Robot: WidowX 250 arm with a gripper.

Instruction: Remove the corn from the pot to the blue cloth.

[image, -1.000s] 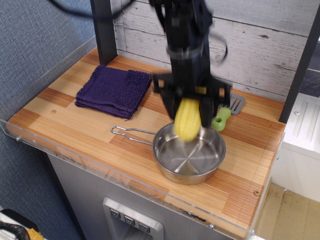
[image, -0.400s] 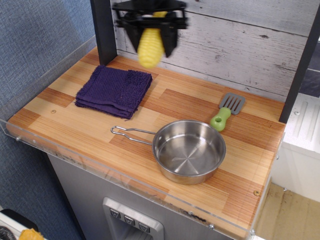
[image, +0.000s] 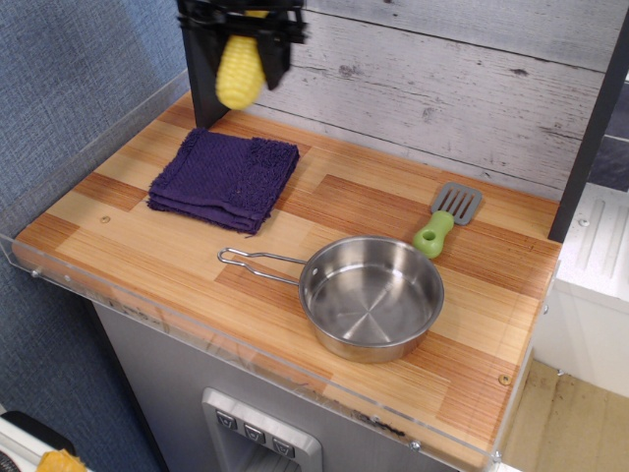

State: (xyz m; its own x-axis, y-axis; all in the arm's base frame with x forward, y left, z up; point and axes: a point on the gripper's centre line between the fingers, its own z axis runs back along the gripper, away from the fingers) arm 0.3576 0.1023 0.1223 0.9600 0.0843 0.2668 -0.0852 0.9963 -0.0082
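corn clamped in gripper, hanging below

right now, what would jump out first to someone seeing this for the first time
The bright yellow corn stands out most, hanging end-down in the black gripper at the top left, in the air above the back of the counter. Below it, the blue cloth lies folded on the left of the wooden counter. The shiny pot sits empty near the front, with a green-handled spatula just behind it.

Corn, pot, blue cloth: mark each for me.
corn (image: 239, 74), main camera view, middle of the cob below the gripper (image: 240, 39).
pot (image: 371, 339), main camera view, front rim.
blue cloth (image: 224, 177), main camera view, top layer's centre.
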